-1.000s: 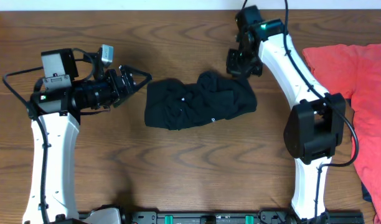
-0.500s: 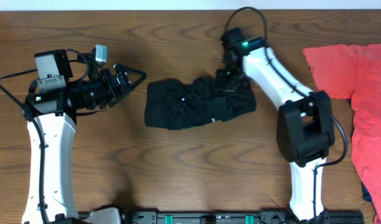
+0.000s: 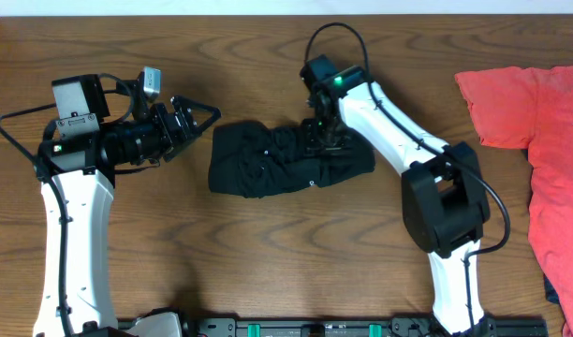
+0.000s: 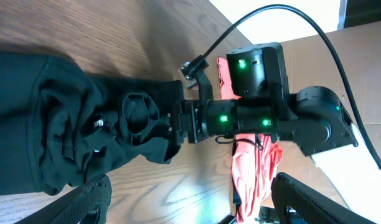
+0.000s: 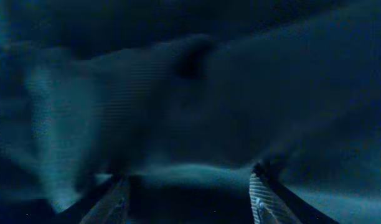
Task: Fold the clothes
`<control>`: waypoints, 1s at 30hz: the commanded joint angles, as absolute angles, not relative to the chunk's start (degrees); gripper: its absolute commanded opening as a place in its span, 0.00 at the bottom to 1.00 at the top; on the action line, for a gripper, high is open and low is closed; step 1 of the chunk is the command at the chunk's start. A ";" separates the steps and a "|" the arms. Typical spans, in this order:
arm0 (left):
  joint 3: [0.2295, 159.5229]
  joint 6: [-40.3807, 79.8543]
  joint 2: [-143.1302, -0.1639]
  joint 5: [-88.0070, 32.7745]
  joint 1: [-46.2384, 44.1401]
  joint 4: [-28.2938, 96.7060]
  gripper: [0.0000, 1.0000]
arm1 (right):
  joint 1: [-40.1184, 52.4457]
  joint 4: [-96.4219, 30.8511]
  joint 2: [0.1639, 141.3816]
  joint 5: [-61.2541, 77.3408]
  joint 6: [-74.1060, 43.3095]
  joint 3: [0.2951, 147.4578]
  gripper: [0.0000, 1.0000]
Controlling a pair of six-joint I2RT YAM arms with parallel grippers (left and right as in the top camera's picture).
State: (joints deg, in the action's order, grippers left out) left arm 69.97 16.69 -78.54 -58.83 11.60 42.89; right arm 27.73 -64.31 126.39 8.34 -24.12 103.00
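The clothes (image 3: 286, 159) are a crumpled black bundle lying mid-table on the wood. My right gripper (image 3: 320, 134) is pressed down onto the bundle's upper right part. In the right wrist view dark cloth (image 5: 197, 93) fills the frame, and the fingers (image 5: 263, 194) stand apart against it, open. My left gripper (image 3: 212, 122) hovers just beyond the bundle's upper left corner, open, gripping nothing. The left wrist view has the clothes (image 4: 84, 124) at the left, the right arm (image 4: 259, 112) pushing into them, and my left gripper (image 4: 203, 205) wide apart over bare wood.
A red-orange T-shirt (image 3: 535, 122) with white lettering lies spread at the table's right edge, also seen as the red T-shirt (image 4: 253, 174) behind the right arm. A cardboard box (image 4: 365, 68) stands beyond it. The wooden table (image 3: 268, 253) surrounds the bundle.
The right arm swung left and down onto the black bundle, shoving it slightly leftward, and its fingers spread apart. The left arm shifted a little left early on, then held still.
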 commanded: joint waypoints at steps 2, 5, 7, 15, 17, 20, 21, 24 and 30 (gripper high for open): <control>70.04 16.60 -77.45 -60.03 11.99 42.78 0.84 | 22.74 -65.95 126.34 4.89 -25.69 103.07 0.72; 70.04 16.58 -77.45 -60.03 11.99 42.78 0.84 | 20.14 -66.26 126.34 4.93 -25.65 102.91 0.71; 70.04 16.58 -77.45 -60.03 11.99 42.78 0.84 | 18.79 -66.00 126.34 4.95 -25.61 102.59 0.70; 70.04 16.58 -77.45 -60.01 11.99 42.74 0.84 | 19.44 -62.70 126.39 6.42 -23.88 101.65 0.82; 70.04 16.58 -77.45 -60.01 11.99 42.76 0.84 | 20.16 -61.71 126.43 6.44 -23.68 101.38 0.81; 70.04 16.58 -77.45 -60.01 11.99 42.76 0.84 | 21.32 -60.29 126.98 6.61 -23.70 101.21 0.73; 70.04 16.58 -77.45 -60.01 11.99 42.76 0.84 | 21.61 -59.92 127.11 6.63 -23.70 101.14 0.71; 70.04 16.58 -77.45 -60.01 11.99 42.76 0.84 | 22.37 -59.51 128.01 6.66 -23.70 100.90 0.66; 70.04 16.58 -77.45 -60.03 11.99 42.78 0.84 | 22.46 -59.81 132.75 6.70 -23.70 100.38 0.72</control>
